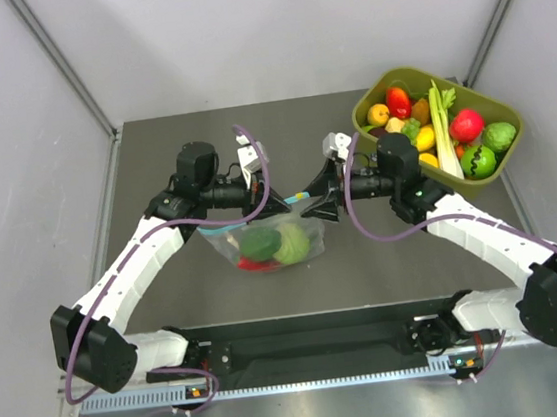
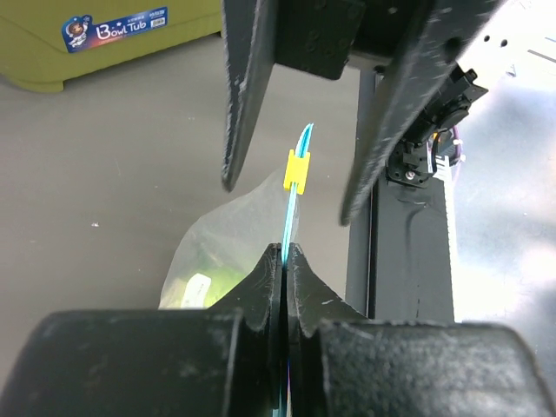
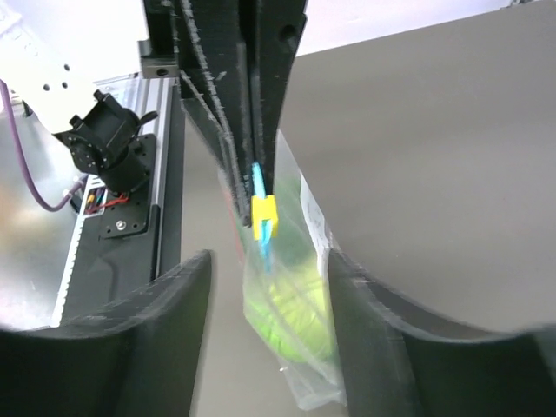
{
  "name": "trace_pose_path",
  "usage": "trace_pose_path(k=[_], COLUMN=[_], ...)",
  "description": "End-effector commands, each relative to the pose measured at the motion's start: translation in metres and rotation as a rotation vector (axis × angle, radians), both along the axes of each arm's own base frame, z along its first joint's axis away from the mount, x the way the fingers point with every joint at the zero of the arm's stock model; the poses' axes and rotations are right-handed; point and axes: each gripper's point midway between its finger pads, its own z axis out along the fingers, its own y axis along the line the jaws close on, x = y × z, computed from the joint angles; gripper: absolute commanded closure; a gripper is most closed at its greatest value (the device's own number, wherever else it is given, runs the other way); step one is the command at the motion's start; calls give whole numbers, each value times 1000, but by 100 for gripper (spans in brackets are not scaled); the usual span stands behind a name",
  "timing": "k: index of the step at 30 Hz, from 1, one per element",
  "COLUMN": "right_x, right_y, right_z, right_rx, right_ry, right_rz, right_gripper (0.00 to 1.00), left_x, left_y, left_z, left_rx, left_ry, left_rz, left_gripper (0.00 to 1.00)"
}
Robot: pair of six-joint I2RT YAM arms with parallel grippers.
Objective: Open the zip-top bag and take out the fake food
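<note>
On the dark table point(image 1: 201, 142), the zip-top bag point(image 1: 224, 243) holds the fake food point(image 1: 278, 246).

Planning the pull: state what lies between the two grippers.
Only the clear plastic zip-top bag's teal zip strip, its small yellow plastic slider sitting between the right gripper's open fingers; the left wrist view shows it.
</note>
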Motion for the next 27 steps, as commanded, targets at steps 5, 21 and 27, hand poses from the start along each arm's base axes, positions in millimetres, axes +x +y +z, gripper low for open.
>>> trace_pose_path(k=[5,21,27], right_x=[4,-4,-10], right_y=[10,20,22], right_z=[23,6,3], right_rx=[117,107,98], right_ry=[-31,35,45], right_rz=[47,140,166], right_gripper=[87,100,100], left_x=[-8,-3,4], left_y=[-3,-8,-10], left_z=[23,23,23], left_rx=[-61,-103,-120], left_ry=[-66,-34,-53], left_rz=[-51,-39,-10], left_gripper=[100,34,34])
